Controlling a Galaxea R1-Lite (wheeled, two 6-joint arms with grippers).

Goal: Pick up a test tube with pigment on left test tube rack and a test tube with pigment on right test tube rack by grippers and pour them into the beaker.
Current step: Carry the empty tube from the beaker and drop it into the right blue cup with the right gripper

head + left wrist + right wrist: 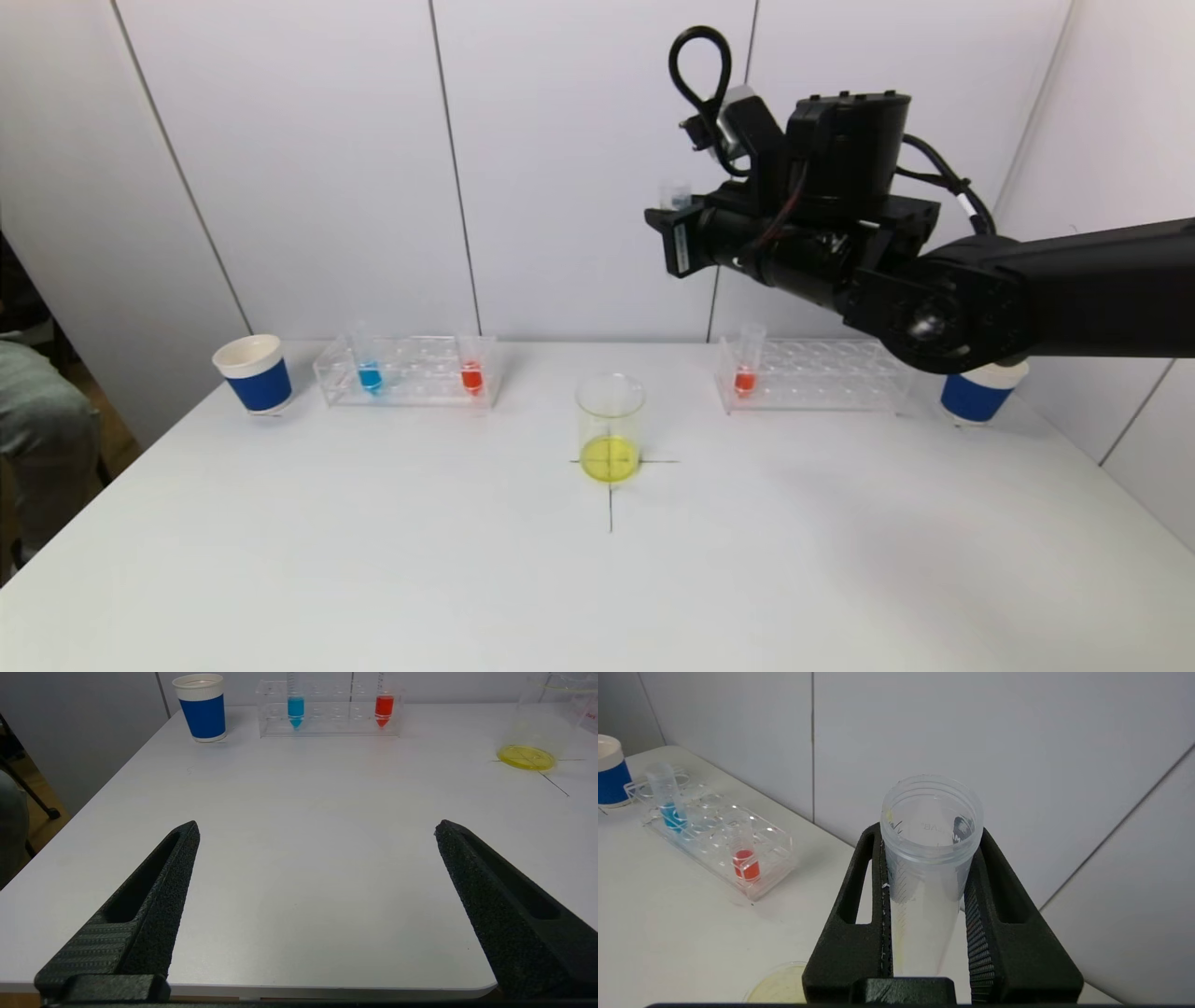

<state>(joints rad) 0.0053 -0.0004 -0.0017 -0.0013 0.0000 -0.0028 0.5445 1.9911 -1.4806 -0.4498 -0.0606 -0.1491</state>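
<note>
High above the table's middle right, my right gripper (pixel 677 233) (pixel 931 833) is shut on a clear test tube (pixel 930 858) (pixel 674 196). The tube looks empty, with a faint yellow streak inside and its mouth upward. Below and to its left stands the beaker (pixel 611 427) (pixel 537 723), holding yellow liquid. The left test tube rack (pixel 406 371) (pixel 327 714) holds a blue tube (pixel 370 373) (pixel 295 707) and a red tube (pixel 471 373) (pixel 384 707). A red tube (pixel 746 369) stands in the right test tube rack (pixel 812 373). My left gripper (pixel 317 828) is open and empty over the table's near left edge, outside the head view.
One blue paper cup (pixel 254 373) (pixel 202 707) stands left of the left rack. Another (pixel 976 392) stands right of the right rack, partly behind my right arm. A black cross is drawn under the beaker. A wall runs close behind the racks.
</note>
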